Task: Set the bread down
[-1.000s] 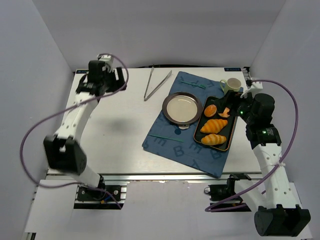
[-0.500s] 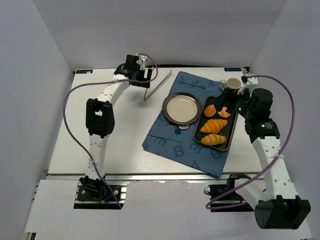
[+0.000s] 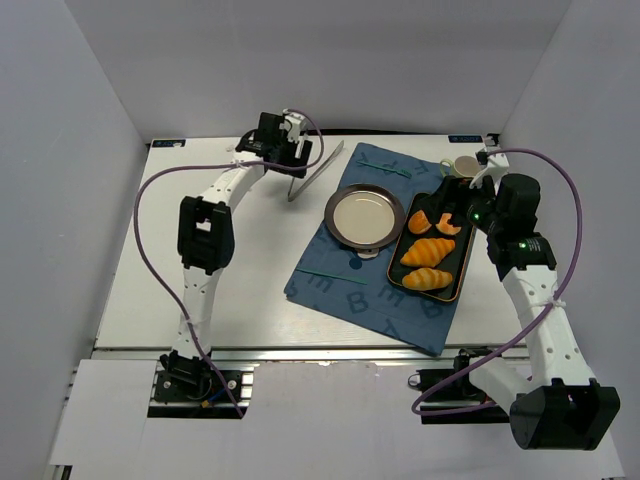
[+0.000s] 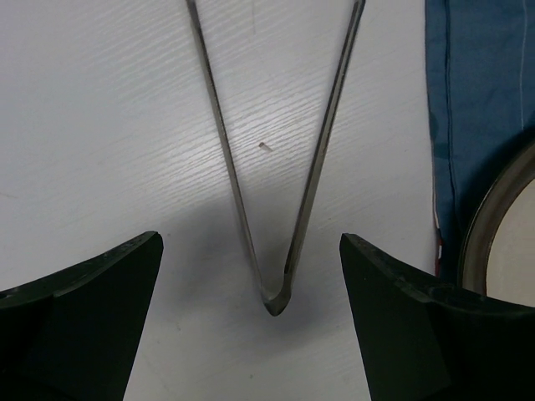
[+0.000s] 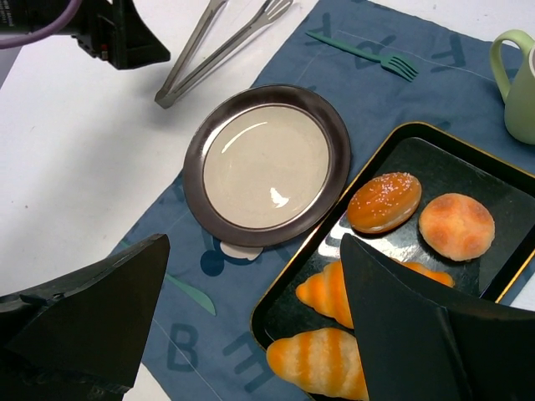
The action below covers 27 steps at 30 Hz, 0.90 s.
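The tray [image 5: 401,134] is filled with the bread [image 5: 384,201] at eleven o'clock, a bun [image 5: 456,225] and two croissants [image 5: 322,361]. The right hand [image 5: 255,251] is held open above it, the left hand [image 4: 249,251] open over the tongs [image 4: 326,167].

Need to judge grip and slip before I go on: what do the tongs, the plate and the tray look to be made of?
Tongs: bare metal, probably steel; thin grey strips with a dull sheen.
Plate: looks like glazed ceramic; cream centre, dark brown rim, bright glare spots.
Tray: black, glossy, gold edge; lacquered plastic or painted metal, cannot tell which.
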Motion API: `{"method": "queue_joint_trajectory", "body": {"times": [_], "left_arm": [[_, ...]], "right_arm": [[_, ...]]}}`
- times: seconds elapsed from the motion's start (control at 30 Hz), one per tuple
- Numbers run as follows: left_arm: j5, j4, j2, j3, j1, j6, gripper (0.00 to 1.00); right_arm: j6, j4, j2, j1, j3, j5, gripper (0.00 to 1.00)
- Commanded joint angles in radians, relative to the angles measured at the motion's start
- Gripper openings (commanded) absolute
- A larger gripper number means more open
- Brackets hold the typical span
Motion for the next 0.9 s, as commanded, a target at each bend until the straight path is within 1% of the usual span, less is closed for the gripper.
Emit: {"method": "queue_joint_trajectory", "body": {"times": [0.0, 0.13, 0.3, 0.4, 0.5, 0.57, 0.73, 0.87], "left_arm": [[0.003, 0.029, 0.023, 0.042, -0.031, 0.043, 0.98], [-0.013, 0.042, 0.055, 0.067, -0.044, 0.049, 0.98], [-0.081, 0.066, 0.079, 0.065, -0.06, 0.064, 0.98], [-0.089, 0.068, 0.092, 0.067, -0.061, 0.07, 0.98], [-0.13, 0.066, 0.101, 0.062, -0.061, 0.075, 0.98], [-0.132, 0.066, 0.109, 0.061, -0.061, 0.08, 0.98], [-0.138, 0.016, 0.162, 0.136, -0.061, 0.087, 0.98], [-0.139, 0.025, 0.181, 0.139, -0.061, 0.087, 0.97]], "right_arm": [[-0.003, 0.04, -0.012, 0.005, 0.046, -0.018, 0.89], [0.0, 0.043, -0.021, 0.005, 0.046, -0.007, 0.89], [0.005, 0.052, -0.021, 0.005, 0.04, -0.012, 0.89], [0.008, 0.059, -0.016, 0.005, 0.033, -0.023, 0.89], [0.009, 0.062, -0.013, 0.005, 0.03, -0.027, 0.89], [0.011, 0.065, -0.01, 0.005, 0.03, -0.03, 0.89], [0.02, 0.077, -0.007, 0.005, 0.02, -0.041, 0.89], [0.029, 0.089, -0.006, 0.005, 0.008, -0.047, 0.89]]}}
